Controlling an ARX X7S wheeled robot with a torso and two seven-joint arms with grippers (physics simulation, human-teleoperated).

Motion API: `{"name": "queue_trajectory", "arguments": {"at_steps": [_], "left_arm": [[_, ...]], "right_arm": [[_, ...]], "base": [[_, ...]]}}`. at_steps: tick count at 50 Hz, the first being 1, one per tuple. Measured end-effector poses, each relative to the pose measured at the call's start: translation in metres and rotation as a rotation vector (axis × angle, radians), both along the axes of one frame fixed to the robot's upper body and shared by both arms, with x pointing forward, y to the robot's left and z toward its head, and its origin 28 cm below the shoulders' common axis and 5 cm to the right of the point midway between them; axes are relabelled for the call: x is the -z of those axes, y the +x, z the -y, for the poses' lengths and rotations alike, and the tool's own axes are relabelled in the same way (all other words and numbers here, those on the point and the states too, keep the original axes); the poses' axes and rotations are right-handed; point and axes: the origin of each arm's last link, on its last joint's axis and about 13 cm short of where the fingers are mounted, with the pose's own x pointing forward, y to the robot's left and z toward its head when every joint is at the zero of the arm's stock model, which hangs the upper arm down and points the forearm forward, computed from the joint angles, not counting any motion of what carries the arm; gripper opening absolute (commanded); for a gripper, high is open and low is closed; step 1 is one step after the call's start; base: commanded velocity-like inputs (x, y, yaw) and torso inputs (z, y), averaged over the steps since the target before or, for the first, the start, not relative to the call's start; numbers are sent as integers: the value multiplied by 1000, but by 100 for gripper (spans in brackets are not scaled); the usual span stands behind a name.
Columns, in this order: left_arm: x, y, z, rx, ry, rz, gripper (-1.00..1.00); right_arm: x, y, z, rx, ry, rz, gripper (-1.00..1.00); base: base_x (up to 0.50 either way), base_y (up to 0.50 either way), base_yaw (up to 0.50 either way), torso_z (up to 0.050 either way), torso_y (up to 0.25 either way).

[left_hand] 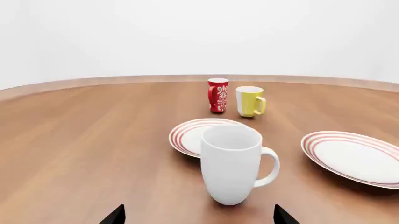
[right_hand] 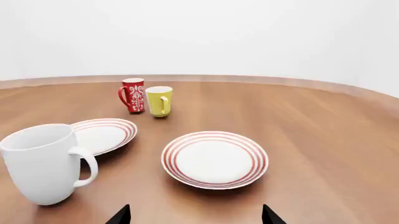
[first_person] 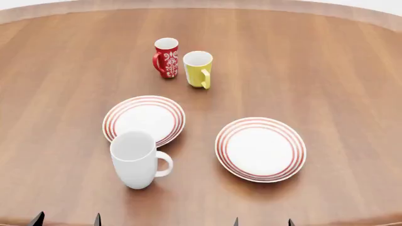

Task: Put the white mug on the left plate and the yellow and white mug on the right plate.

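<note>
White mug (first_person: 136, 160): upright on the table, just before the left plate (first_person: 144, 119), handle toward the right plate (first_person: 261, 149)
Yellow mug (first_person: 197, 68): far side, just beside the red mug (first_person: 166, 57)
My left gripper (left_hand: 198, 215): fingers wide, empty, mug straight ahead
My right gripper (right_hand: 195, 214): fingers wide, empty, facing the right plate
Risk: white mug is broad; an off-centre close could tip it onto the plate
Risk: reaching for yellow, I could knock the red mug

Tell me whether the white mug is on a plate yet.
Not yet. The white mug stands upright on the bare table, just in front of the left plate, which is empty.
</note>
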Motion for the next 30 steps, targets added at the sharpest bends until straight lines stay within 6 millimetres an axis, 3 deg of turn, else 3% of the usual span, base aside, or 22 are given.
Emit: {"name": "queue_trajectory", "arguments": {"at_steps": [6,16,30], "left_arm": [[0,1,-1,-5,9,3,100],[-20,16,-10,-38,33,27,100],[-30,21,-13,-39,41,32,100]], "right_arm": [[-1,0,-1,0,4,6,100],[-6,10,-4,-12,-16,-24,100],[-11,14,-6,-20,-28,-30,100]], "base": [[0,0,0,0,0],[0,0,0,0,0],[0,0,0,0,0]]}}
